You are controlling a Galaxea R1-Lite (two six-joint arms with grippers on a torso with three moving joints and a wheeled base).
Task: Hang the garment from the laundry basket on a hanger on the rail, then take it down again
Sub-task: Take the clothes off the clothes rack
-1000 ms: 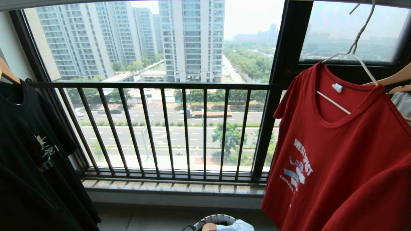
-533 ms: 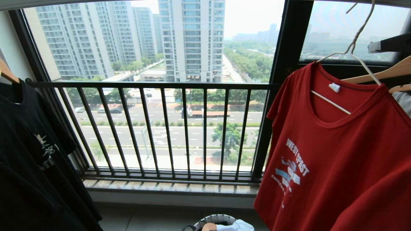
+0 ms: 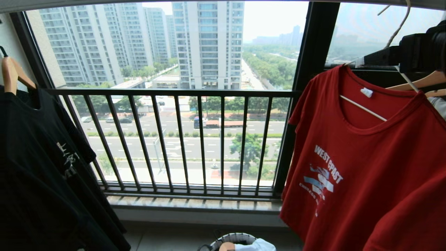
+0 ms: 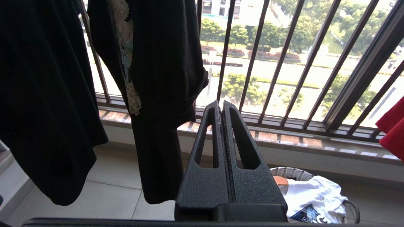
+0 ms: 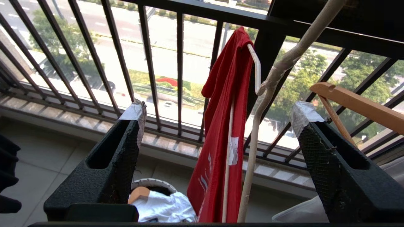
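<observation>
The red T-shirt (image 3: 366,167) hung on the white wire hanger (image 5: 252,126), well above the laundry basket (image 3: 230,240), so the hanging looked done and the taking-down was at hand. The right gripper (image 5: 217,110) stood by the hanger's neck, jaws spread wide and empty. Next they would need to close on that neck and lift it off. The left gripper (image 4: 221,108) hung low beside the basket, jaws clenched on nothing.

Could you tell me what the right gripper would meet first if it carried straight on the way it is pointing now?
Most likely the white wire hanger carrying the red T-shirt: both sit between the open fingers of the right gripper, just ahead. Depth is uncertain; the window railing lies beyond.
</observation>
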